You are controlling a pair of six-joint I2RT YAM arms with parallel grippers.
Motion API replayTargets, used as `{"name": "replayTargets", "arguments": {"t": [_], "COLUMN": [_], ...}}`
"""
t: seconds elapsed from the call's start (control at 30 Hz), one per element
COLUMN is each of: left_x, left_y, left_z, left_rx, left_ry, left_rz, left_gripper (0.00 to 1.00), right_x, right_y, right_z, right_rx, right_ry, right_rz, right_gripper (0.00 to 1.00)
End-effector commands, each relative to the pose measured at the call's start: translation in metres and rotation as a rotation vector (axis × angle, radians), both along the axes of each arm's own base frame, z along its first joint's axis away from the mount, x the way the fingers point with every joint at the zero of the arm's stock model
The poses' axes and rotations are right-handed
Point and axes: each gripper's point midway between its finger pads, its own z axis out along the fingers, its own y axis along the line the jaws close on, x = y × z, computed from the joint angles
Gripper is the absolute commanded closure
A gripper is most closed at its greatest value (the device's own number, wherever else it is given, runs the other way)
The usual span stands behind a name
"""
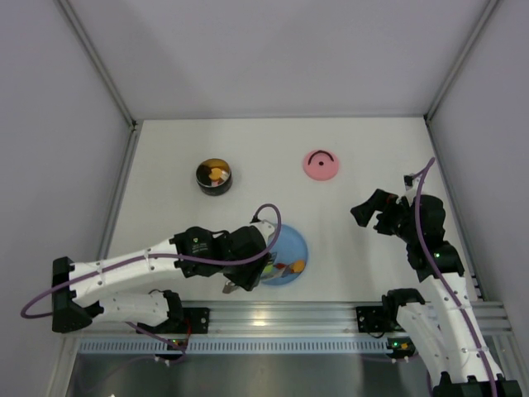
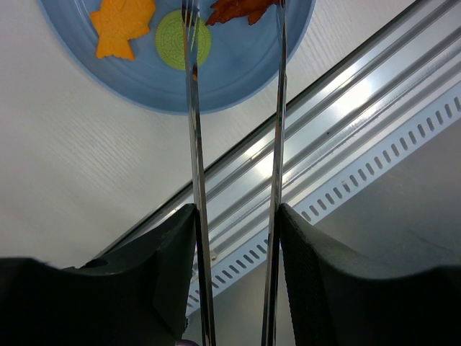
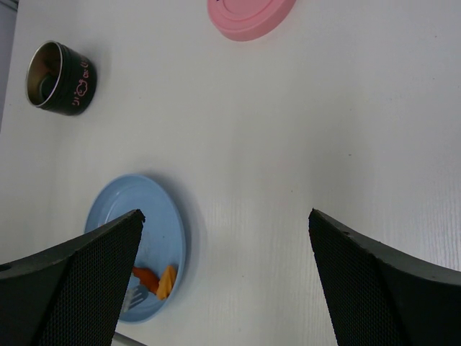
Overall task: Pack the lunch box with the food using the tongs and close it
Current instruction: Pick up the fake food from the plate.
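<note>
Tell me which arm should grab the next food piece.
Left. Its jaws clamp the tongs, whose tips sit over the food on the plate. The right jaws stand open and empty, well off the plate.

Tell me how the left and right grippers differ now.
The left gripper is shut on the tongs; the right gripper stands wide open, empty. The left aims the tongs over the blue plate; the right hangs above the table, apart from it. Both have black fingers.
</note>
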Motion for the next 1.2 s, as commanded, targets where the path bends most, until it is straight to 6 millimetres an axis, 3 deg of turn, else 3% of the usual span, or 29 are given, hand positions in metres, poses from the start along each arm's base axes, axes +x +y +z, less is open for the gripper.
{"name": "replayTargets", "arguments": {"t": [0.0,0.33,0.67,1.17], "left_x": [-0.001,-0.002,0.003,0.024], "left_y": [-0.006,-0.010,-0.007,0.007], "left_z": [0.001,-0.002,0.003,0.043], "left_rx": [-0.024,-0.023,-0.012,-0.052], "left_ry": [-0.004,0.001,-0.024,-0.150], "left_rz": [-0.027,-0.042,-0.030,0.084], "left_gripper": [0.47,0.51,0.67,0.80], "right_x": [0.002,0.002,0.002,0.003], "right_y": [-0.003,-0.003,-0.003,-0.003], "right_z": [0.012,0.010,0.010,0.014], "right_rx": [0.002,0.002,0.002,0.004], "right_ry": [-0.032,-0.028,-0.029,-0.036], "right_rz": [-0.011,-0.011,-0.012,-0.010], "right_gripper": [0.04,0.04,0.04,0.04]}}
